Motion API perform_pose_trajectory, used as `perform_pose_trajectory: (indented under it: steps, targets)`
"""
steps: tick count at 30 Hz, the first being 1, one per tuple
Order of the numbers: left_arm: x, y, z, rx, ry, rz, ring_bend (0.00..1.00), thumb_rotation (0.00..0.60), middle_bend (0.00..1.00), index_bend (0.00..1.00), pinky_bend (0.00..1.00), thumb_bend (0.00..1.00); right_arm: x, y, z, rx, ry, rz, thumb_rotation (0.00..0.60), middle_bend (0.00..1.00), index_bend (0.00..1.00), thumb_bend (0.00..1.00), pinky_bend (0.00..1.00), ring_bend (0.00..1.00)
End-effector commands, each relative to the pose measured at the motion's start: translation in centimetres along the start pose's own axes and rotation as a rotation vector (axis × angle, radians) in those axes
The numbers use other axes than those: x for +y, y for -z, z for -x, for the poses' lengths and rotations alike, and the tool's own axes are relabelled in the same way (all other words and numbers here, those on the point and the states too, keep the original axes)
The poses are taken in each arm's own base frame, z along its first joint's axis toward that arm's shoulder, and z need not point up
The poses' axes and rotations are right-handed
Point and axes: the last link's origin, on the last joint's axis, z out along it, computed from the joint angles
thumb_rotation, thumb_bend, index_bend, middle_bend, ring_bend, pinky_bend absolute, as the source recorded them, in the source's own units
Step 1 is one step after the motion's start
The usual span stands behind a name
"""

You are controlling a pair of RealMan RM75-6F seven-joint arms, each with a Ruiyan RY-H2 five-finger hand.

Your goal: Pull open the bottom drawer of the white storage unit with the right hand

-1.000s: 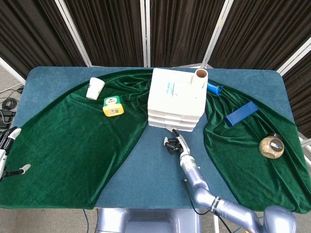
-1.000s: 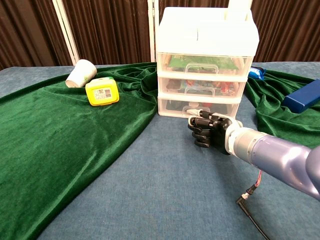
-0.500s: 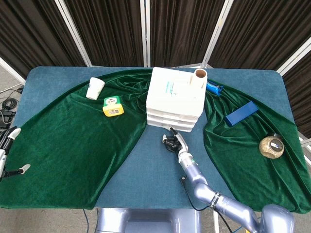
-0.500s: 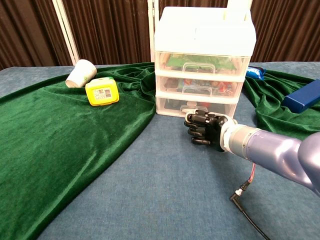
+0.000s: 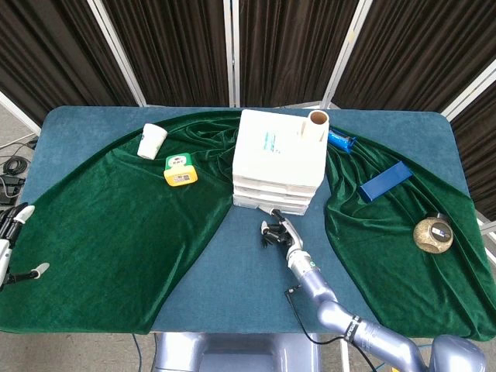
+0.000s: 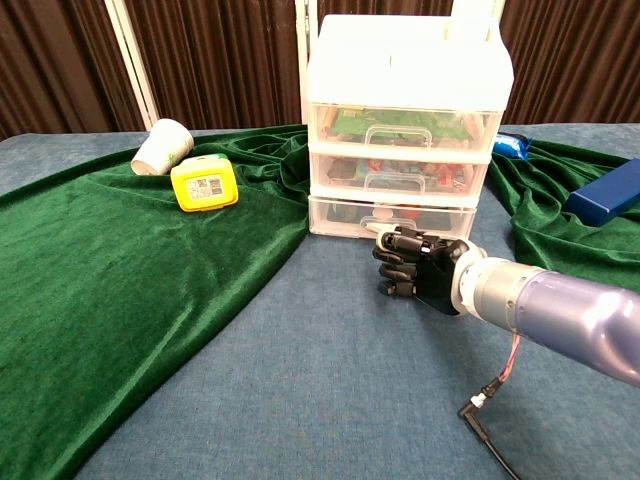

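Nearest, low at the left edge of the head view: left hand [image 5: 9,242], partly cut off by the frame, holding nothing, pale fingertips apart; absent from the chest view.

Next, on bare blue table [image 6: 300,400]: right hand [image 6: 412,270], dark fingers curled in a stack just in front of the bottom drawer [image 6: 395,217]. Hard to tell whether fingertips hook the drawer handle, since the knuckles hide the handle's lower part. Forearm cut off at the right frame edge; a thin cable [image 6: 490,400] trailing from the wrist onto the table.

Against half a second ago: right hand drawn back slightly toward the camera and a touch lower; drawer front now standing out slightly from the two above, beginning to open. White storage unit [image 5: 277,161] shifted very little, if at all.

Count on the unit: three drawers, contents blurred behind clear fronts. On its top, at the back right corner, one cardboard tube [image 5: 318,120], upright.

On the green cloth [image 5: 116,225], left of the unit: one yellow box [image 5: 180,170], then one white paper cup [image 5: 152,141] on its side. Right of the unit: one round brown object [image 5: 433,234], one flat blue box [image 5: 385,181], and one blue packet [image 5: 341,140] partly hidden behind the unit.
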Motion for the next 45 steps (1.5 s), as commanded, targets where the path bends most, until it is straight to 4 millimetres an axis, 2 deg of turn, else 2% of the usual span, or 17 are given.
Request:
perform_pose_trajectory:
  steps: [1,12,14,22,34,37,45]
  targets:
    - [0.0,0.0,0.0,0.000,-0.001,-0.001,0.00,0.600,0.00,0.00,0.00,0.05,0.0,0.3,0.0,-0.006,0.004,0.000,0.600,0.89,0.40,0.59,0.77,0.91]
    - [0.0,-0.1,0.0,0.000,0.000,-0.003,0.00,0.600,0.00,0.00,0.00,0.05,0.5,2.7,-0.1,-0.019,0.071,-0.054,0.600,0.89,0.39,0.60,0.77,0.91]
    - [0.0,0.0,0.0,0.002,0.000,-0.002,0.00,0.600,0.00,0.00,0.00,0.05,0.4,3.2,0.0,-0.008,0.132,-0.096,0.600,0.89,0.37,0.59,0.77,0.91]
    - [0.0,0.1,-0.2,0.013,-0.003,-0.001,0.00,0.600,0.00,0.00,0.00,0.05,-0.4,4.4,-1.1,0.135,0.629,-0.287,0.600,0.89,0.31,0.59,0.77,0.91]
    - [0.2,0.3,-0.2,0.018,-0.013,-0.003,0.00,0.600,0.00,0.00,0.00,0.05,-2.3,4.8,-2.5,0.373,1.127,-0.340,0.600,0.89,0.29,0.59,0.77,0.91]
    - [0.2,0.3,-0.2,0.020,-0.013,-0.003,0.00,0.600,0.00,0.00,0.00,0.05,-2.4,4.6,-2.4,0.418,1.200,-0.324,0.600,0.89,0.28,0.59,0.77,0.91]
    - [0.2,0.3,-0.3,0.019,-0.011,-0.006,0.00,0.600,0.00,0.00,0.00,0.05,-2.1,4.1,-2.8,0.434,1.224,-0.277,0.600,0.89,0.28,0.59,0.77,0.91]
